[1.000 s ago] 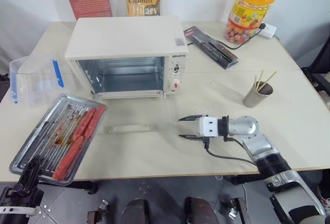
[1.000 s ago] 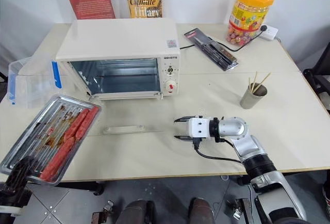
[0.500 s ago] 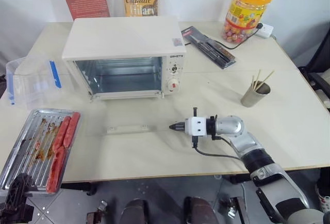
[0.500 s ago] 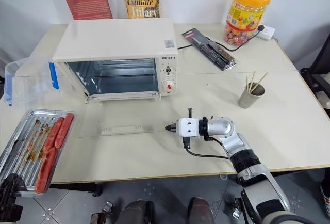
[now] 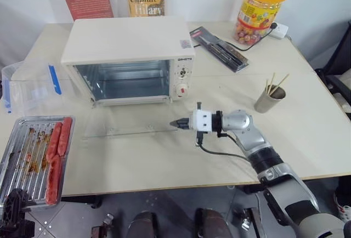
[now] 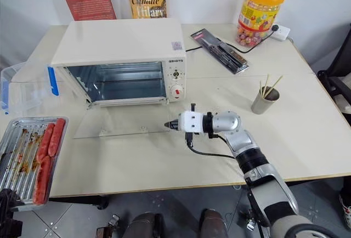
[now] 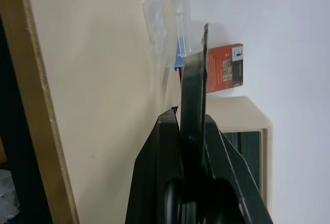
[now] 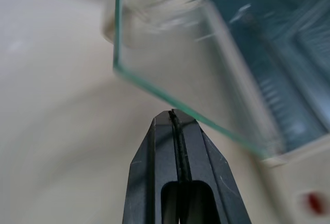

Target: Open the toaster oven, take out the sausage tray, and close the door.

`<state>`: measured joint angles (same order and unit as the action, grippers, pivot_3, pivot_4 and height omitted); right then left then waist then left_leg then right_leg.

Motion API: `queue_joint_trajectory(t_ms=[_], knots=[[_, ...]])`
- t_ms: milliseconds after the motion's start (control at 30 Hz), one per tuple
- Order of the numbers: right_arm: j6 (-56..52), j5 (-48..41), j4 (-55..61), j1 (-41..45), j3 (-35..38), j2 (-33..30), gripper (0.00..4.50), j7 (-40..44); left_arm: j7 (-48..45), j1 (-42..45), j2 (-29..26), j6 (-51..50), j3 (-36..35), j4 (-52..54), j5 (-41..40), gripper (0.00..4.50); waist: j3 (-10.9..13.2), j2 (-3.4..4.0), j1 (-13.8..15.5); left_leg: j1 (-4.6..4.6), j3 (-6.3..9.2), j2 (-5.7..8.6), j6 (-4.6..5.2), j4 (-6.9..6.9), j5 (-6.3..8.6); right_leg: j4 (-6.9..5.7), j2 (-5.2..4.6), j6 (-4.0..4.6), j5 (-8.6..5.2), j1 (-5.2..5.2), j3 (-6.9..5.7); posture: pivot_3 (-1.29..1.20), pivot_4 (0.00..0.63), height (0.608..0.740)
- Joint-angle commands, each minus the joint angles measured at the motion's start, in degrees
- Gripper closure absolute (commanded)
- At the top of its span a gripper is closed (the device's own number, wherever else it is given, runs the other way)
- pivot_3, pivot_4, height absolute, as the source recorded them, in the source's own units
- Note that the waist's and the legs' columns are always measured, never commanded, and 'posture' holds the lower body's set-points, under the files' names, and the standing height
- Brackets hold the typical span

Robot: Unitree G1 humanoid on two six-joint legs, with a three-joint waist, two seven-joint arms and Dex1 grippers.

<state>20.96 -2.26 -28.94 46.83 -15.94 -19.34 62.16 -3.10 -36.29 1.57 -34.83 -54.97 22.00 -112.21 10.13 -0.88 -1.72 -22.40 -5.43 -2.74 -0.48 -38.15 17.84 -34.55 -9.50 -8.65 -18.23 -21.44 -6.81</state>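
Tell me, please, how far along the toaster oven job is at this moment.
Done: the toaster oven is open and empty, and the sausage tray is held at the table's near left corner. In hand: the right gripper, shut, has its tips at the corner of the door, which hangs partly raised. Left: swinging the glass up until it shuts. The left gripper is shut, holding the tray.

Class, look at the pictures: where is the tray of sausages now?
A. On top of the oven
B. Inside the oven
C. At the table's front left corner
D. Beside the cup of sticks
C: the tray is held at the table's front left corner, and the oven stands empty.
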Motion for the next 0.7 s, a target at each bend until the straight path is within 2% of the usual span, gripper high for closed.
queue_joint_trajectory(t_ms=[33, 300, 433, 700], knots=[[-1.5, -2.4, 3.4, 0.9, 1.7, -0.1, 4.49, 0.6, -0.7, -2.3, -0.2, 0.2, -0.3, 2.0, -0.8, 4.50, 0.0, -0.02, 0.0, 0.00, -0.01, 0.00, 0.00, 0.00, 0.02, -0.05, 0.00, 0.00, 0.00, -0.01, -0.01, 0.00, 0.150, 0.740], [-6.0, -4.2, 2.7, 7.3, 4.4, 0.2, 4.49, -0.5, -0.2, -3.1, -1.3, -1.3, 1.0, 2.6, -0.8, 4.50, 0.0, 0.01, 0.0, -0.01, -0.11, -0.02, 0.03, -0.05, 0.11, -0.06, 0.01, 0.00, 0.00, -0.08, 0.08, 0.00, 0.150, 0.740], [-8.2, -4.8, 1.6, 10.6, 6.5, -0.1, 4.49, -1.9, 2.1, -3.4, -3.7, -2.8, 5.0, 5.2, -0.8, 4.50, 0.0, 0.00, 0.0, 0.00, -0.09, -0.07, -0.01, -0.03, 0.14, -0.11, 0.05, 0.01, 0.00, -0.10, 0.08, 0.00, 0.150, 0.740], [-28.9, -13.5, 17.4, 5.8, 8.4, -5.0, 4.49, 2.9, 8.2, 3.4, -15.8, -6.3, 13.3, 5.2, -0.8, 4.50, 0.0, 0.06, 0.2, -0.02, -0.02, -0.07, 0.02, -0.04, 0.16, -0.14, 0.05, 0.01, 0.00, -0.10, 0.13, 0.00, 0.150, 0.740]])
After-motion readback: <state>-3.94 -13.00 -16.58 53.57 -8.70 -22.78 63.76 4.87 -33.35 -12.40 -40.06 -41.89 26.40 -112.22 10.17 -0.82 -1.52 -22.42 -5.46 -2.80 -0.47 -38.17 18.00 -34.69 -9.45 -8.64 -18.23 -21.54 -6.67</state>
